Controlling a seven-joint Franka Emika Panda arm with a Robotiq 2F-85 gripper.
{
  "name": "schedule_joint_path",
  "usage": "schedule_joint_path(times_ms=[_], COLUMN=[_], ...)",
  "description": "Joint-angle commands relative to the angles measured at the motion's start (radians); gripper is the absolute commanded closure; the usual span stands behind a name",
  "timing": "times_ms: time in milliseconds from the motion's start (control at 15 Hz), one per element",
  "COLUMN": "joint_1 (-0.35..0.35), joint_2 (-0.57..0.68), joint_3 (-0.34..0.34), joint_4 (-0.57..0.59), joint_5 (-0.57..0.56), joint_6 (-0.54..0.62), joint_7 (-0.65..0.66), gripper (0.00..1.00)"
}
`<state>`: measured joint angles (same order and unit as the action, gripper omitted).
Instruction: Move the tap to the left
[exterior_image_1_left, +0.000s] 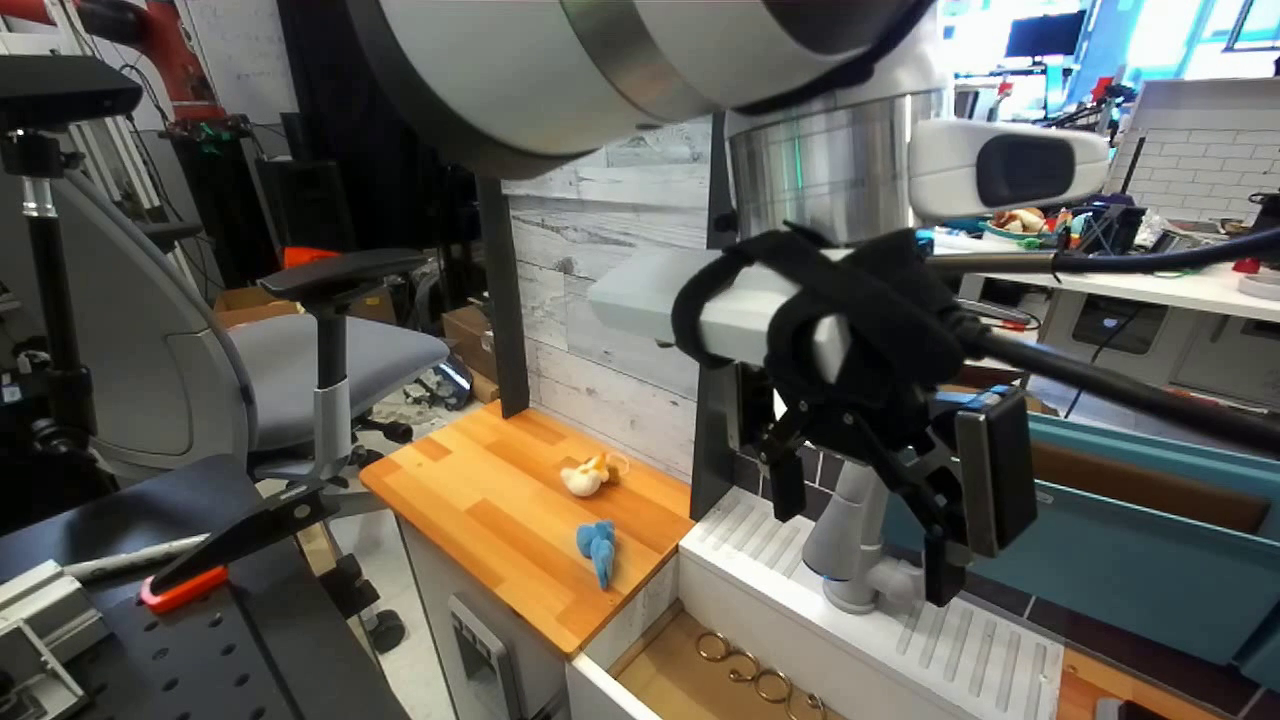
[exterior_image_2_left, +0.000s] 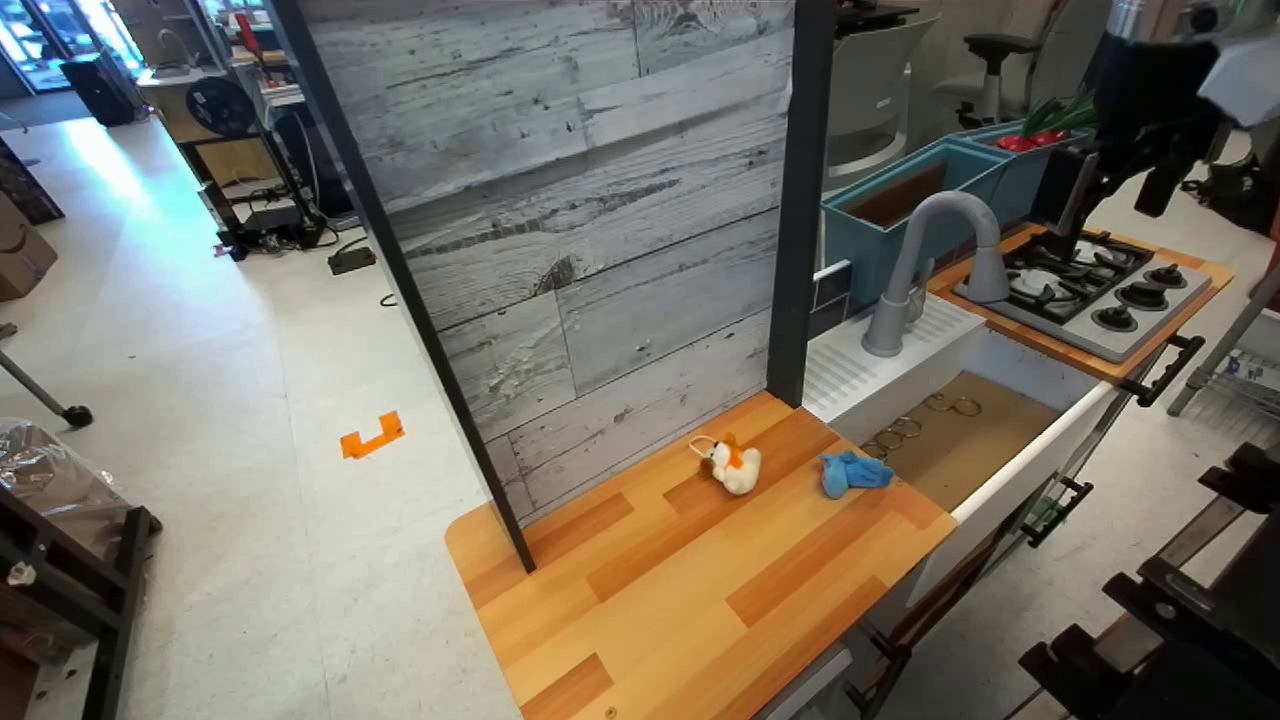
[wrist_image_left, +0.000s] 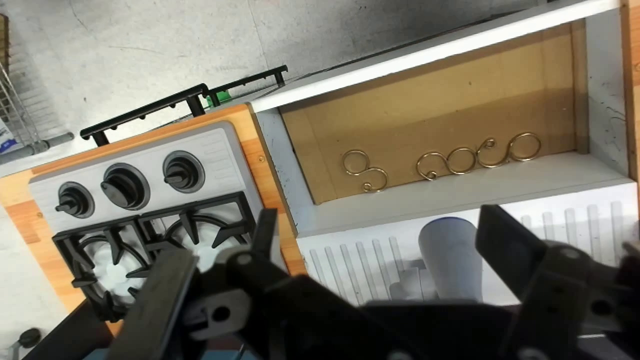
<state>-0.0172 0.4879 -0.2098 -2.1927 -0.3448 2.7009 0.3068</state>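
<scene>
White sink edge (wrist_image_left: 360, 226) drops away right beside the grey tap (exterior_image_2_left: 905, 262); gripper (exterior_image_1_left: 866, 540) hangs near, pointing down, jaws wide apart!

The tap (exterior_image_2_left: 904, 268) is mounted on the drain board (exterior_image_2_left: 838, 372), which is fitted along the rear of the basin (exterior_image_2_left: 1045, 455). Rings (wrist_image_left: 475, 156) are laid in the basin. In both exterior views, the desk (exterior_image_2_left: 720, 620) is located left of the basin. The stove (exterior_image_2_left: 1075, 310) is set at the basin's opposite end. The panel (exterior_image_2_left: 600, 230) is erected along the desk's rear edge. On the desk, a toy (exterior_image_2_left: 738, 472) is placed nearer the panel and another toy (exterior_image_2_left: 850, 474) nearer the basin. In an exterior view, the tool (exterior_image_1_left: 866, 537) is positioned before the tap.
</scene>
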Motion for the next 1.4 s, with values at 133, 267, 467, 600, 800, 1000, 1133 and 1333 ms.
schedule_joint_path(times_ms=[133, 267, 467, 600, 800, 1000, 1133, 1333], joint_1=[0.049, 0.058, 0.089, 0.114, 0.154, 0.185, 0.211, 0.249], joint_2=[0.106, 0.129, 0.166, 0.199, 0.254, 0.304, 0.331, 0.355], joint_3=[-0.026, -0.024, -0.039, -0.056, -0.091, -0.114, -0.123, -0.117], joint_4=[0.078, 0.089, 0.102, 0.113, 0.136, 0.161, 0.176, 0.185], joint_5=[0.043, 0.069, 0.098, 0.111, 0.132, 0.155, 0.169, 0.177], joint_6=[0.087, 0.141, 0.221, 0.26, 0.287, 0.296, 0.297, 0.303], joint_7=[0.022, 0.02, 0.014, 0.006, 0.006, 0.005, 0.008, 0.005], gripper=[0.0, 0.0, 0.0, 0.0, 0.0, 0.0, 0.0, 0.0])
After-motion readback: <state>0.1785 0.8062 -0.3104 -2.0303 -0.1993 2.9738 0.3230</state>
